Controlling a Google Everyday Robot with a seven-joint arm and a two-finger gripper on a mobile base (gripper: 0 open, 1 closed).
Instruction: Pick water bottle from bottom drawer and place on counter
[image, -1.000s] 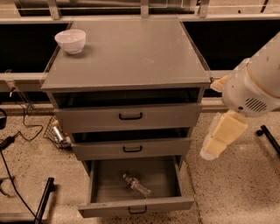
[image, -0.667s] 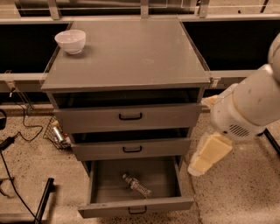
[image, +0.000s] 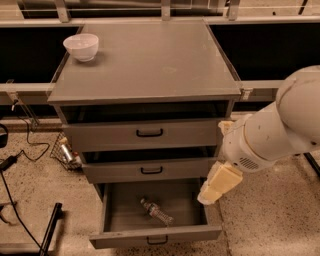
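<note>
The small clear crinkled plastic water bottle (image: 157, 212) lies on its side on the floor of the deep grey metal bottom drawer (image: 125, 238), which is pulled out toward the near side; the bottle sits near the middle, angled, cap toward the far left. The cream-coloured gripper (image: 210, 192) on the bulky white arm (image: 280, 125) hangs at the drawer's right edge, above its side wall and apart from the bottle; whether it is spread or closed I cannot tell. The broad matte grey counter (image: 150, 65) carries a small white bowl (image: 81, 46) at its far left corner. Two shallower grey drawers (image: 115, 136) above stand slightly open. A wire basket (image: 65, 150) sits on the floor left of the cabinet
</note>
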